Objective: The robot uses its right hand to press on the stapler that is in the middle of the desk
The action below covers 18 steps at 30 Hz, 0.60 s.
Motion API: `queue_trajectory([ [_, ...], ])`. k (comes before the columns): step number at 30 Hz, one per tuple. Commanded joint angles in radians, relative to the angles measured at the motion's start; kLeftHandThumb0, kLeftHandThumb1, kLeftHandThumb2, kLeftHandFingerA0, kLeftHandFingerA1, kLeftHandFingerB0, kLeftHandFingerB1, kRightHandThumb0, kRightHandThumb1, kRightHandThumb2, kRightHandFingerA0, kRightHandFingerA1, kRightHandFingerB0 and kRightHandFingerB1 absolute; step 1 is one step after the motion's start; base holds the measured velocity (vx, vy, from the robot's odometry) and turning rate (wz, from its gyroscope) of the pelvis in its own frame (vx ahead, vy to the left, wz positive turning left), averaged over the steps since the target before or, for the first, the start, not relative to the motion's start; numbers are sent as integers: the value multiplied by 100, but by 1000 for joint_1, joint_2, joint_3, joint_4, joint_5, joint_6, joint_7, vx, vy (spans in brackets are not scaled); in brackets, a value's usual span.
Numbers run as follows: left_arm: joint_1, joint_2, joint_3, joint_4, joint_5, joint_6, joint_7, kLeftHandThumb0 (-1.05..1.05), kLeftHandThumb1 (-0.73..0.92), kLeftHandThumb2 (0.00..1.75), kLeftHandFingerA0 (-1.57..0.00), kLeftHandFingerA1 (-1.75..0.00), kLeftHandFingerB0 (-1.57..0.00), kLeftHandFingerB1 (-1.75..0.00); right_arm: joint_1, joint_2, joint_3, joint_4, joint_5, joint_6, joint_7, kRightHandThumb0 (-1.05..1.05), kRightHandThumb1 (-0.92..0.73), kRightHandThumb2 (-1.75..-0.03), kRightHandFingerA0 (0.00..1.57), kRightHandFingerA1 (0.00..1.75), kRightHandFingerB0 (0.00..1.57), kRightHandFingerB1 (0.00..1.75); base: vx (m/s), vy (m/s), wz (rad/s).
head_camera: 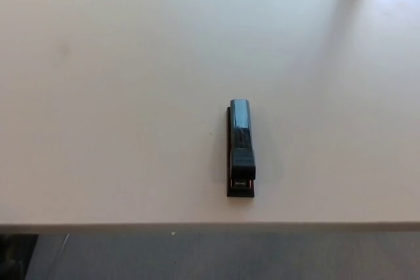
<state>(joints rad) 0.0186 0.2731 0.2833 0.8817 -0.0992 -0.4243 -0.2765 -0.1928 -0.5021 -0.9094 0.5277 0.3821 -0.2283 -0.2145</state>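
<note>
Head view shows one pale surface [131, 96] filling nearly the whole frame, its near edge running across the bottom with a strip of grey floor [230, 254] below it. One dark stapler [241, 148] lies flat on it, lengthwise away from me, a little right of centre and near that edge. Neither of my hands shows, so I cannot tell how my fingers are set.
</note>
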Motion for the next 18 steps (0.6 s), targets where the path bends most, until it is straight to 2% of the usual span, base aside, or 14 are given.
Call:
queue_trajectory([
  [1,-17,47,7,11,-5,-34,-5,-71,64,105,-6,-51,-5,-49,-105,-126,265,-659,36,100,141,-58,-82,-64,86,47,7,25,0,0,0],
  [2,-19,47,7,14,-5,-29,-6,-71,64,106,-4,-50,-3,-48,-135,-160,304,-669,12,117,164,-46,-61,-104,97,77,4,44,0,0,0],
  [3,-20,49,5,15,-3,-30,-5,-74,66,106,-3,-50,-3,-48,-149,-177,329,-681,-12,120,175,-55,-86,-66,125,62,22,29,0,0,0],
  [4,-21,50,3,18,3,-36,-1,-75,65,106,-7,-51,-6,-49,-176,-188,364,-704,-26,138,184,-38,-62,-107,121,101,6,45,0,0,0],
  [5,-21,51,2,20,5,-38,0,-75,65,106,-7,-51,-6,-49,-185,-190,376,-714,-29,149,185,-38,-62,-107,121,101,6,45,0,0,0],
  [6,-22,48,5,19,-3,-37,-7,-74,66,106,-2,-49,-3,-48,-240,-182,420,-721,-28,154,198,-51,-70,-94,124,92,27,46,0,0,0],
  [7,-23,47,7,21,-6,-37,-9,-74,66,106,-2,-49,-3,-48,-269,-178,441,-731,-2,180,208,-51,-70,-94,124,92,27,46,0,0,0],
  [8,-21,47,5,21,-2,-46,-6,-74,66,107,-2,-50,-3,-48,-296,-171,465,-739,-15,200,197,-45,-68,-90,123,99,32,46,0,0,0],
  [9,-18,47,5,22,-1,-50,-3,-72,65,106,-6,-51,-6,-50,-327,-169,496,-721,-59,167,216,-25,-84,-65,129,124,42,35,0,0,0],
  [10,-17,47,5,22,0,-52,-3,-69,66,108,-3,-50,-4,-49,-350,-160,519,-718,-76,158,224,-27,-77,-78,127,122,42,43,0,0,0],
  [11,-17,46,7,19,-5,-45,-8,-76,65,105,-2,-49,-5,-48,-379,-128,544,-720,-46,162,235,-15,-84,-65,132,111,58,41,0,0,0],
  [14,-9,42,5,11,0,-42,3,-79,67,107,-2,-49,-4,-48,-451,-35,624,-683,-49,104,263,-9,-78,-68,131,85,93,70,0,0,0],
  [16,-13,41,7,13,-6,-38,-3,-78,66,106,0,-48,-6,-48,-486,17,664,-686,-15,144,250,-15,-79,-64,131,96,86,102,0,0,0],
  [18,-11,37,11,13,-15,-31,-11,-74,66,107,-2,-49,-4,-48,-499,40,691,-687,-11,147,248,-13,-79,-66,130,99,82,111,0,0,0],
])
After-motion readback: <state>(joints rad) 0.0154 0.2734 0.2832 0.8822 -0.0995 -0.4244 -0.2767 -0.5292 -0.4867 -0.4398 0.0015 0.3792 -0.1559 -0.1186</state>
